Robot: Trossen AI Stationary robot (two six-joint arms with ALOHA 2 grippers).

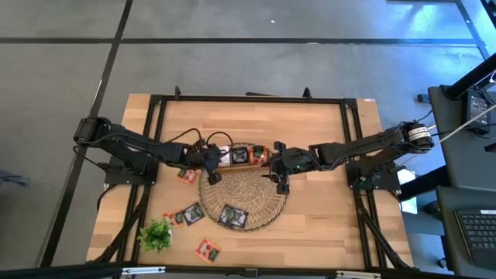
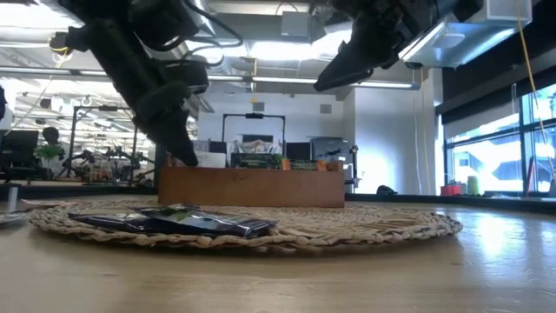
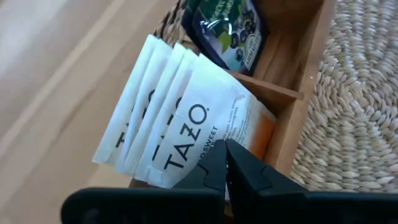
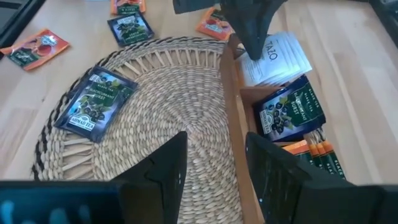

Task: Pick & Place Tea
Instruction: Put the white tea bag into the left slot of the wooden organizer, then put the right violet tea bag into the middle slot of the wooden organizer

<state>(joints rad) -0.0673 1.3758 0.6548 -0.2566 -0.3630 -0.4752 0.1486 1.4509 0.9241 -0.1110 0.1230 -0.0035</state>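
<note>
Wooden table (image 1: 325, 225) (scattered tea (image 1: 232, 215))

Round wicker mat (image 1: 246, 203) lay on the wooden table (image 1: 325, 225); a wooden tray (image 2: 252, 185) touched its far edge; a green sprig (image 1: 156, 233) lay apart.

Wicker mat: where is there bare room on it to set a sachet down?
The mat is mostly bare: free weave lies between the dark sachet and the tray. The right end effector hovers open over that patch. It is crowded at the tray, where the left end effector is at the white sachets.
</note>
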